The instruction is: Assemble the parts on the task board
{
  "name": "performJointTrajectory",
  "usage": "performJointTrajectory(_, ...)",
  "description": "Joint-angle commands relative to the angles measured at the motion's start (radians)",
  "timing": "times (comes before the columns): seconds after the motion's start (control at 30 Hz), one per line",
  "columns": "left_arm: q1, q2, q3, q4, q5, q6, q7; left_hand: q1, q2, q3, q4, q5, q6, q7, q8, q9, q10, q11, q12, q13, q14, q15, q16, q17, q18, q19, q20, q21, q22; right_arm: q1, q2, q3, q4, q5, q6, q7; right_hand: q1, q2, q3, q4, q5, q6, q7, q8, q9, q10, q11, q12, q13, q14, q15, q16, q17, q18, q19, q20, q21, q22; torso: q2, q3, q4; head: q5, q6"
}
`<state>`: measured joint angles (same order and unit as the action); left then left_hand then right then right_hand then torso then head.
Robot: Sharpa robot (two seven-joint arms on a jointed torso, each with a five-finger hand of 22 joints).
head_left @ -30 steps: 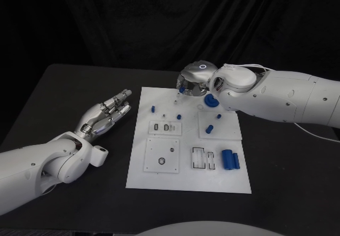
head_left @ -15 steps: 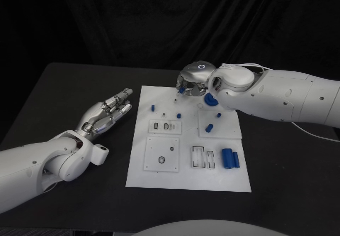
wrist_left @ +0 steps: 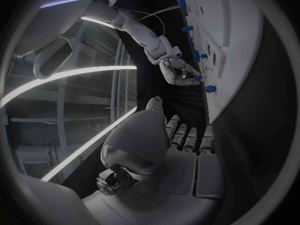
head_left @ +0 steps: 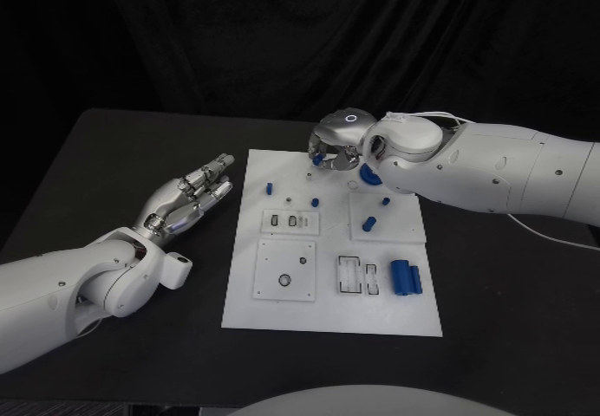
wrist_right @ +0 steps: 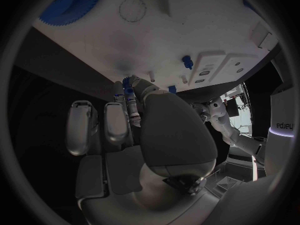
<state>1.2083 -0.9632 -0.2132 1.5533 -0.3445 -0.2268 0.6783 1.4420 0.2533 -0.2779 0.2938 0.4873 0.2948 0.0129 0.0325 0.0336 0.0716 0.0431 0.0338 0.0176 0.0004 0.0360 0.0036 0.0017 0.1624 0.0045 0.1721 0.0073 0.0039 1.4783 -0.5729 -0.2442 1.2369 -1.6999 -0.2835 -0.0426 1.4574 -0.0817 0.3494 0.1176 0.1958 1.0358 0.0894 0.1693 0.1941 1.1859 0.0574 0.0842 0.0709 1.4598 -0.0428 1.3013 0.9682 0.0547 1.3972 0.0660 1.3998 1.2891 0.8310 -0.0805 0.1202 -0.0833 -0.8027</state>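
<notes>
Parts on the task board [head_left: 331, 312] lie in rows from my near edge to the far one. Nearest me, on the board's right side, 2 blue cylinders [head_left: 407, 280] lie side by side, next to a framed slot block [head_left: 359, 279] and a square plate with a small hole [head_left: 286, 273]. Further in, a short blue peg [head_left: 369, 226] lies on the right-hand square, and smaller blue pegs [head_left: 269, 189] stand toward the left edge.

My left hand [head_left: 187, 201] hovers over the worktop [head_left: 113, 173] just beside the board's left edge, fingers [wrist_left: 187, 137] stretched out and apart, holding nothing.

At the far end, my right hand [head_left: 335, 149] hangs over the board's top edge. Its fingers [wrist_right: 128, 102] are curled in around a small blue piece [wrist_right: 127, 92], pinched near the tips as far as the right wrist view lets me judge. A blue gear [head_left: 370, 177] sits just beside that hand, partly behind the arm.

These pieces look like light, rigid plastic, smooth enough to slip or roll. I would take the pegs by their sides, fingertips opposed and the axis kept upright. The cylinders I would take across their middle so they cannot swivel. The gear is best taken at its toothed rim, which gives some bite.
</notes>
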Motion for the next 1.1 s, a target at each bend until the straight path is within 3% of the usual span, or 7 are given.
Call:
performJointTrajectory(0.03, 0.002, 0.001, 0.001, 0.001, -0.003, 0.012, 0.172, 0.008, 0.001, 0.006, -0.002, 0.004, -0.002, 0.005, 0.000, 0.000, -0.006, 0.000, -0.005, -0.001, 0.000, 0.006, -0.004, -0.002, 0.018, -0.001, 0.004, -0.003, 0.000, -0.004, 0.003, 0.001, -0.002, -0.002, 0.001, -0.012, -0.011, 0.003, 0.000, 0.004, -0.003, -0.006, 0.004, -0.005, 0.107, -0.005, 0.001, -0.005, -0.001, -0.002, 0.003, -0.004, 0.001, 0.015, -0.002, 0.005, -0.004, 0.000, 0.000, -0.0005, -0.0002, 0.001, -0.001)
performJointTrajectory(0.33, 0.002, 0.002, 0.001, -0.002, -0.003, 0.013, 0.169, 0.010, 0.002, 0.007, -0.002, 0.005, -0.002, 0.008, 0.000, 0.000, -0.006, 0.001, -0.005, -0.001, 0.000, 0.008, -0.004, -0.002, 0.018, -0.001, 0.006, -0.002, 0.000, -0.004, 0.008, 0.001, -0.006, 0.010, -0.001, -0.010, -0.012, 0.005, 0.002, 0.006, -0.004, -0.010, 0.005, -0.009, 0.107, -0.009, 0.003, -0.012, -0.001, -0.002, 0.003, -0.004, 0.003, 0.015, -0.001, 0.005, -0.003, 0.002, 0.000, 0.0000, 0.0002, -0.001, -0.003)
performJointTrajectory(0.47, 0.002, 0.003, 0.001, -0.002, -0.003, 0.014, 0.168, 0.010, 0.002, 0.007, -0.002, 0.005, -0.003, 0.009, 0.000, 0.000, -0.006, 0.001, -0.005, -0.002, 0.000, 0.009, -0.004, -0.002, 0.018, 0.000, 0.007, -0.002, 0.000, -0.004, 0.011, 0.001, -0.010, 0.019, 0.013, -0.014, -0.012, 0.003, 0.007, 0.007, -0.002, -0.023, 0.008, -0.021, 0.106, -0.025, 0.009, -0.024, -0.002, -0.004, 0.008, -0.005, 0.003, 0.014, -0.002, 0.008, -0.004, 0.003, 0.000, -0.0001, -0.0001, 0.001, -0.004)
performJointTrajectory(0.57, 0.002, 0.002, 0.001, 0.001, -0.003, 0.015, 0.167, 0.012, 0.003, 0.008, -0.002, 0.006, -0.003, 0.010, 0.000, 0.000, -0.006, 0.002, -0.005, -0.002, 0.000, 0.010, -0.004, -0.002, 0.018, 0.000, 0.009, -0.002, 0.000, -0.004, 0.013, 0.001, -0.013, 0.022, 0.029, -0.019, -0.012, -0.004, 0.015, 0.009, -0.001, -0.052, 0.012, -0.045, 0.100, -0.080, 0.020, -0.026, -0.006, -0.004, 0.013, -0.005, 0.006, 0.014, -0.001, 0.013, -0.004, 0.008, 0.000, 0.0001, -0.0006, 0.001, -0.005)
performJointTrajectory(1.1, 0.002, 0.002, 0.001, 0.012, -0.003, 0.024, 0.161, 0.027, 0.006, 0.017, -0.005, 0.015, 0.012, 0.030, 0.003, 0.002, -0.005, 0.008, -0.004, -0.001, 0.000, 0.017, -0.004, -0.002, 0.019, 0.000, 0.017, -0.001, 0.001, -0.008, 0.029, 0.002, -0.037, 0.025, 0.065, -0.031, -0.012, -0.014, 0.024, 0.008, 0.000, -0.091, 0.006, -0.083, 0.087, -0.151, 0.029, -0.025, -0.005, -0.012, 0.018, -0.010, 0.004, 0.015, -0.007, 0.019, -0.009, 0.008, 0.000, -0.0011, 0.0005, 0.006, -0.008)
